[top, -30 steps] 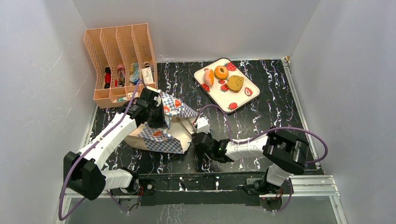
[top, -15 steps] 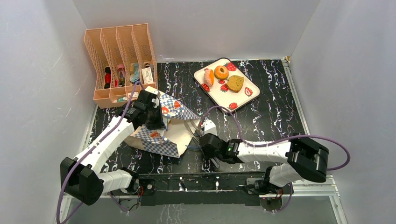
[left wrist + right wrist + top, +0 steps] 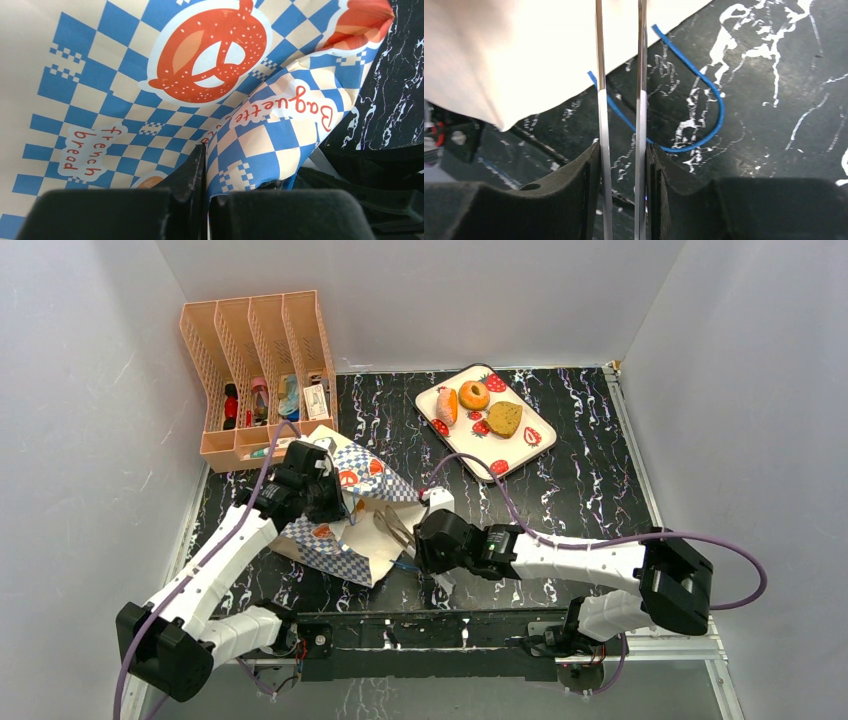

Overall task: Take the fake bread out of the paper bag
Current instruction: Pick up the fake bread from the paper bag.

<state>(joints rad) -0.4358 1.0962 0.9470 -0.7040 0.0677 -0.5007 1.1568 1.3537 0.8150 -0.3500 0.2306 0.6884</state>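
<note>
Paper bag [image 3: 332, 536]; donut [image 3: 473, 395], toast [image 3: 504, 419], roll [image 3: 446, 406] on tray [image 3: 516, 452]

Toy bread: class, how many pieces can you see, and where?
4, one inside the paper bag and three on the strawberry tray: a ring donut, a toast slice right of it, an orange-pink roll at its left. More may be hidden inside the paper bag.

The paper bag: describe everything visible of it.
The paper bag is cream-tan, with a blue-and-white chequered band, red pretzel logos and "Baguette" and "french bread" lettering. It lies crumpled on its side on the black marbled table, mouth toward the right gripper. The left gripper pinches a fold of its chequered edge. Metal tongs in the right gripper reach to its mouth; a blue cord handle trails on the table.
</note>
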